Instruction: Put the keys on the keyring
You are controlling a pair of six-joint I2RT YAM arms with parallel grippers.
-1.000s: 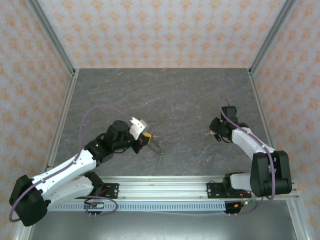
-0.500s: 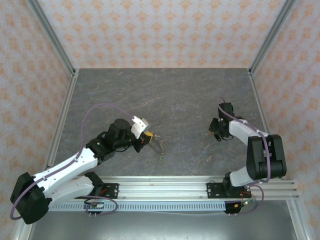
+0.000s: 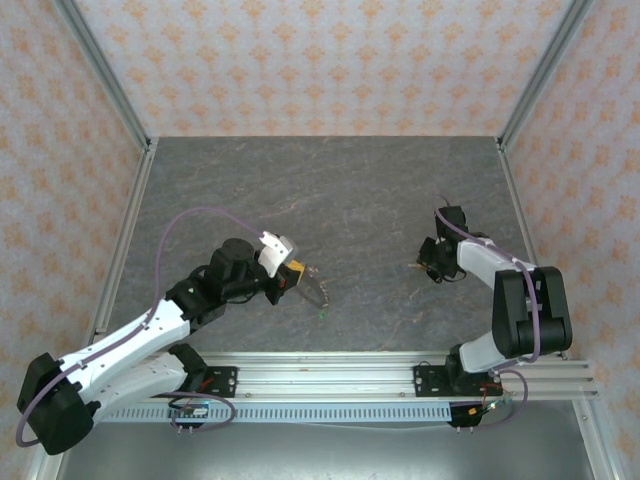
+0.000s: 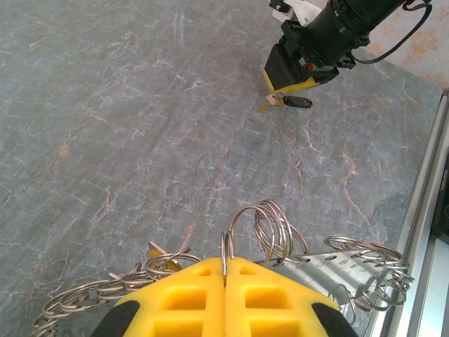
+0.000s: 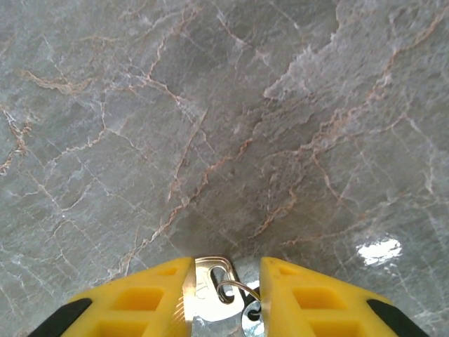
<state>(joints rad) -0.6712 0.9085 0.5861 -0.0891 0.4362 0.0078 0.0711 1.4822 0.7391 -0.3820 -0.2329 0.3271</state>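
silver wire loops make up the keyring (image 4: pixel 279 239), a tangled chain of rings hanging above the grey stone surface (image 4: pixel 105 105). the left jaws are pressed fully together on one thin ring of it, which stands edge-on between the yellow pads (image 4: pixel 182 295). well to the right of the keyring, the right jaws stand narrow on either side of a small silver key (image 5: pixel 208 284) with a little wire ring at its slot. the key leans against one pad and a gap shows at the other, so i cannot tell whether it is pinched. a green-headed key (image 3: pixel 322 314) lies just beside the keyring, on its near side, touched by nothing.

the step in hand looks like securing that silver key before carrying it over. to do it well, the right jaws should close squarely on the flat of the key, leaving its hole free, and lift only once it sits firm, since so thin a piece will likely twist out of a corner grip. the left jaws should hold their ring steady and upright, so the hole can be threaded along the wire rather than pushed against it.
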